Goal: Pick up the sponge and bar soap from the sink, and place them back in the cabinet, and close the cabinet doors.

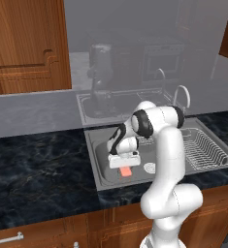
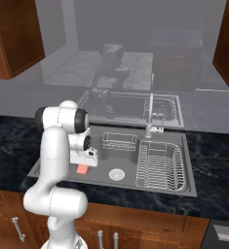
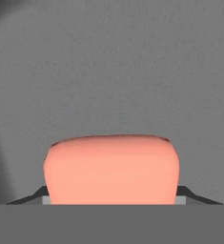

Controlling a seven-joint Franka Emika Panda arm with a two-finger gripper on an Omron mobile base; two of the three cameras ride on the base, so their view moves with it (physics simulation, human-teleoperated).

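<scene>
We have the gripper (image 1: 125,165) down in the sink (image 1: 100,164), its jaws closed on the bar soap (image 3: 111,169) low over the basin floor. We should lift straight up, keeping the squeeze steady, and clear the rim before swinging toward the cabinet (image 1: 25,46).

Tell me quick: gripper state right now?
Gripper: closed on the bar soap, one finger tip at each side of it, low in the sink.
</scene>
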